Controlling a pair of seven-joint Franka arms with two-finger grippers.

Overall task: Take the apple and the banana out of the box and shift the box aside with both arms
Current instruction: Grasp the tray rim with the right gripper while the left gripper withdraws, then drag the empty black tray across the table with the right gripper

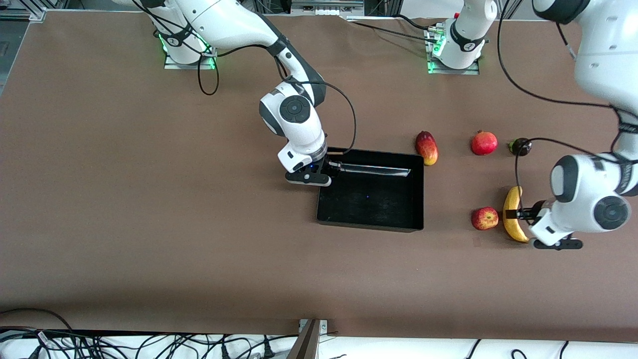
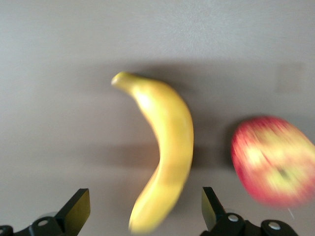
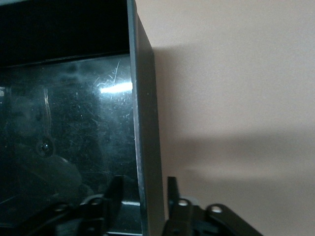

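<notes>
The black tray (image 1: 371,225) lies in the middle of the table. My right gripper (image 1: 335,168) is at the tray's wall toward the right arm's end. Its fingers straddle that wall (image 3: 142,113), one inside and one outside, slightly apart from it, so the gripper (image 3: 144,189) is open. The yellow banana (image 1: 513,224) lies toward the left arm's end, with the red-yellow apple (image 1: 485,218) beside it on the tray's side. My left gripper (image 1: 518,214) is low over the banana (image 2: 167,132), open (image 2: 145,211), one finger on each side of it. The apple (image 2: 275,162) lies outside the fingers.
A red-yellow mango (image 1: 427,147) lies by the tray's corner farther from the front camera. A red pomegranate (image 1: 484,143) and a small dark fruit (image 1: 521,146) lie farther from the camera than the banana. Cables run along the table's near edge.
</notes>
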